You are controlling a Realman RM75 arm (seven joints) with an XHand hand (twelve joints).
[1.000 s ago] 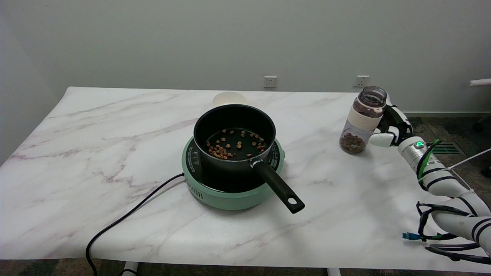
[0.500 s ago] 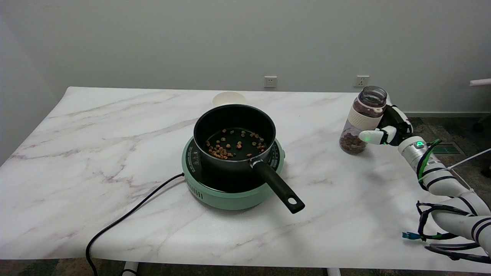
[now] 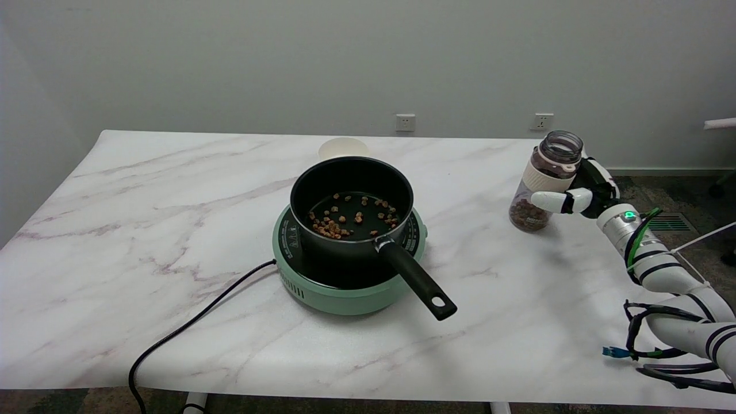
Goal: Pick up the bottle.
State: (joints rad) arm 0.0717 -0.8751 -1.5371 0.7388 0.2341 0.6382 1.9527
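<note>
Wrapping around the bottle (image 3: 543, 181) from its right side, the right hand (image 3: 578, 192) has one white finger laid across the front of the clear body, just under the white band, while the other fingers go behind the bottle and cannot be seen well; I judge that the hand grips it, but how firmly I cannot tell. The bottle stands near the right edge of the marble table (image 3: 172, 230), well apart from the black pot (image 3: 352, 201) on the green cooker (image 3: 345, 287), and it leans a little toward the hand. It is open at the top, without a lid, and brown pieces fill only the bottom part. So it is probably light, stiff and smooth, and the plastic may slip between the fingers. The white band looks like the better place to hold, since it seems less slippery. The bottle should stay upright, otherwise the pieces could fall out.
</note>
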